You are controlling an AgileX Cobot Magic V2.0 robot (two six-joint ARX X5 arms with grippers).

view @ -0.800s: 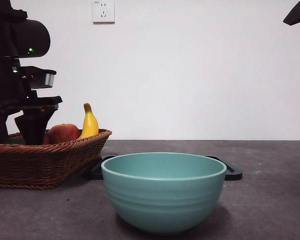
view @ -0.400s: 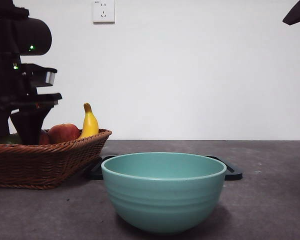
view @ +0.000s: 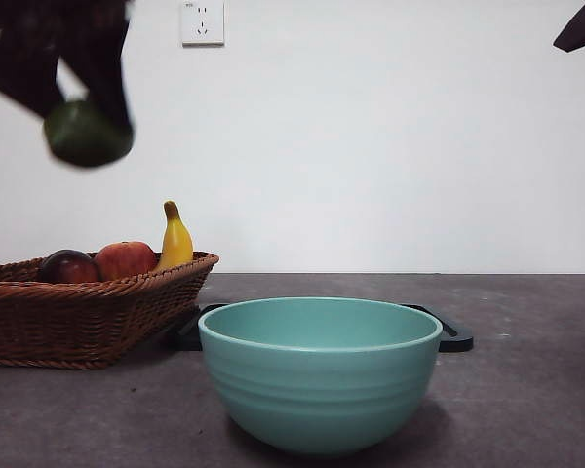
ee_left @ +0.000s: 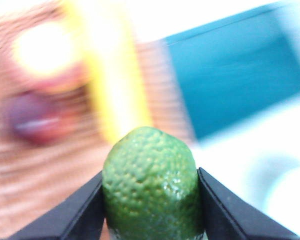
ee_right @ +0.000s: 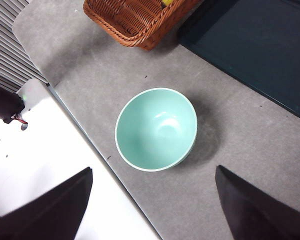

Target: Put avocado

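With the left gripper [ee_left: 151, 200] clamped on the avocado [ee_left: 150, 182] high above the basket [view: 88, 312], carry it level over the bowl [view: 320, 375] before releasing, while the right gripper [ee_right: 150, 200] waits with jaws spread.

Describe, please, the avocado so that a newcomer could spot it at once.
Start at the wicker basket on the table's left side and look straight up, well above it. There the left tool hangs in the air, shut on the avocado. It is the only dull-green fruit; the banana, apple and dark plum lie in the basket.
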